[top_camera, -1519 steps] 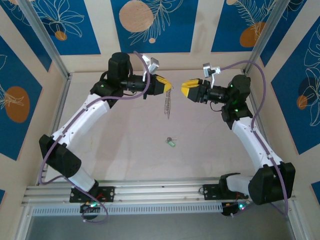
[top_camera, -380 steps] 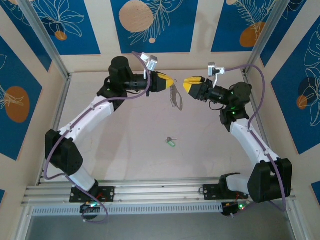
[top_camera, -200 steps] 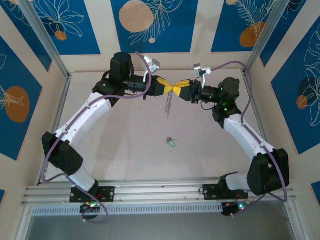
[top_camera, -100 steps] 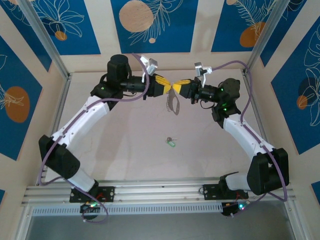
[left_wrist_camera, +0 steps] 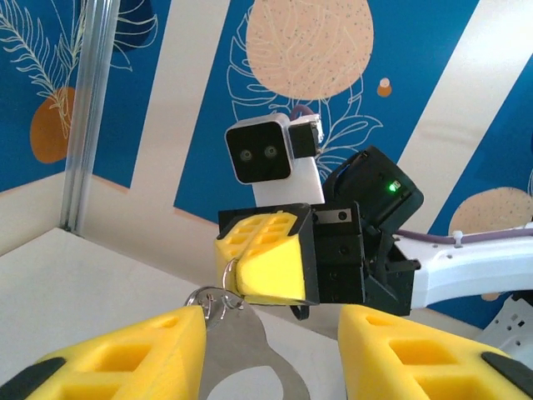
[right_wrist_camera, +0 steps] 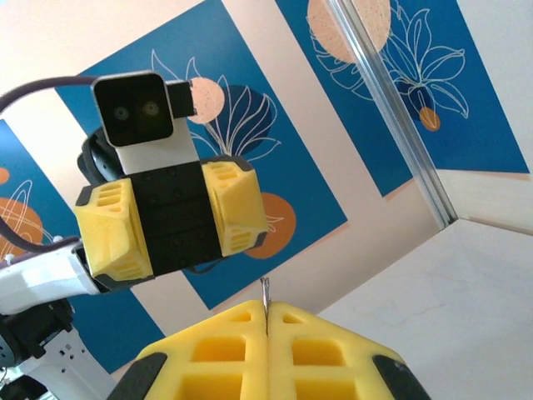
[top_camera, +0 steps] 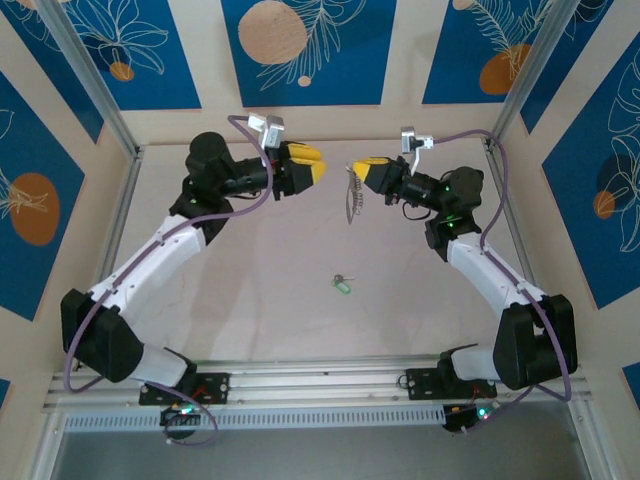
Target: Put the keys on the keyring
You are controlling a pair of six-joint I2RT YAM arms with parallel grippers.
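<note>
holding the keyring (top_camera: 351,197) steady is the step in hand, as i read it. the right gripper (top_camera: 364,173) is pinched tight on the loop's top edge, and the thin grey loop hangs under the yellow pads, up off the table (top_camera: 240,270). in the right wrist view just a sliver of metal pokes up between the closed fingers (right_wrist_camera: 208,350), so the hold looks slim. i would move that arm slowly, or the loop could twist or slip out. the left gripper (top_camera: 312,165) faces it, near but apart, jaws parted about halfway and holding nothing. in the left wrist view a small silvery ring at the loop's edge sits close to one yellow finger (left_wrist_camera: 117,358); whether they touch i cannot tell. the key (top_camera: 342,285), with its mint head, lies loose on the table toward the near side, well apart from both grippers and not yet on the ring. the free left arm seems the one to fetch it, gripping it so the end that threads on is left clear. as for containers, no tray or bowl figures here; the key lies bare on the tabletop.
</note>
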